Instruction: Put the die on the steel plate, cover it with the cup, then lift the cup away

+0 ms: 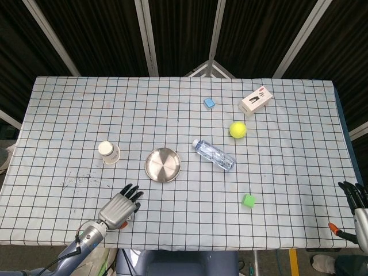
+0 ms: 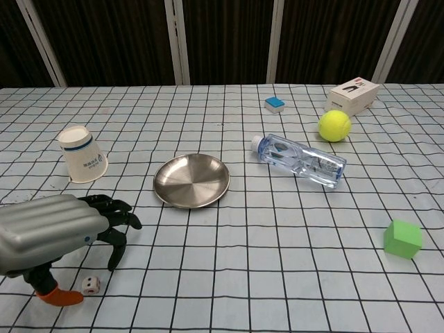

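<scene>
The die (image 2: 91,284) is seen near the table's front edge, under the open, empty left hand (image 2: 52,239). The right hand (image 1: 353,195) is open.

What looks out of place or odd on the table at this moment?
The water bottle lies on its side, right of the steel plate. The paper cup stands upside down and seems to lean. Dark specks mark the cloth in the head view. Nothing looks spilled or broken.
</scene>
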### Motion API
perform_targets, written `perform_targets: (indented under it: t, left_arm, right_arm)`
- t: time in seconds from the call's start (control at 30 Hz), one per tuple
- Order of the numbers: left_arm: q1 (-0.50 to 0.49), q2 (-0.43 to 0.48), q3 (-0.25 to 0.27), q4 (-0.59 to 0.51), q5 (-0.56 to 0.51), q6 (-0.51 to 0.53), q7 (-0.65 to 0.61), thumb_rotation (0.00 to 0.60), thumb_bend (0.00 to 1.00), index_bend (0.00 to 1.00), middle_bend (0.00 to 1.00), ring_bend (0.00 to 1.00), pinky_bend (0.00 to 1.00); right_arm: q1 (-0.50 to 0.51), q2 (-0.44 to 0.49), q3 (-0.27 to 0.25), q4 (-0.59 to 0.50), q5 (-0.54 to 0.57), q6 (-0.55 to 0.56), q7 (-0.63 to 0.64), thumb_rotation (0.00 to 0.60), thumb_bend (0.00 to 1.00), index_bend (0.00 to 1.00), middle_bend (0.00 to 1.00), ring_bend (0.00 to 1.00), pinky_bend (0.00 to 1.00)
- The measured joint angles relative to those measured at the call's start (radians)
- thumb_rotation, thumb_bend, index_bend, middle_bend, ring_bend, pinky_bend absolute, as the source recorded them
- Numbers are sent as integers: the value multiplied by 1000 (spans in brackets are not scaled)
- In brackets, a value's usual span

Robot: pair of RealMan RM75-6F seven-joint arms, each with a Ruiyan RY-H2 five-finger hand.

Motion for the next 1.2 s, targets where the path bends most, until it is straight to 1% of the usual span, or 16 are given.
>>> perform_targets:
  t: [0.3, 0.47, 0.77, 1.2]
  left_arm:
    - [-6, -1, 9, 4, -5, 13, -5, 600, 340, 481, 126, 0, 37]
    - [-10, -4, 13, 8, -5, 12, -6, 600, 378, 491, 127, 0, 37]
    - [-18, -11, 22, 16, -6, 17, -10, 600, 418, 493, 127, 0, 37]
    - [-24, -6, 32, 11, -18, 30, -5, 600, 427, 496, 126, 0, 36]
  right_arm:
    - [0, 1, -1, 1, -2, 1, 10, 600, 132, 120, 137, 96, 30]
    - [1, 1, -1, 1, -1, -1, 13, 600, 132, 120, 137, 96, 31]
    - [1, 0, -2, 5, 0, -2, 21, 600, 132, 120, 137, 96, 30]
    - [3, -1, -3, 7, 0, -4, 25, 600, 131, 120, 136, 95, 30]
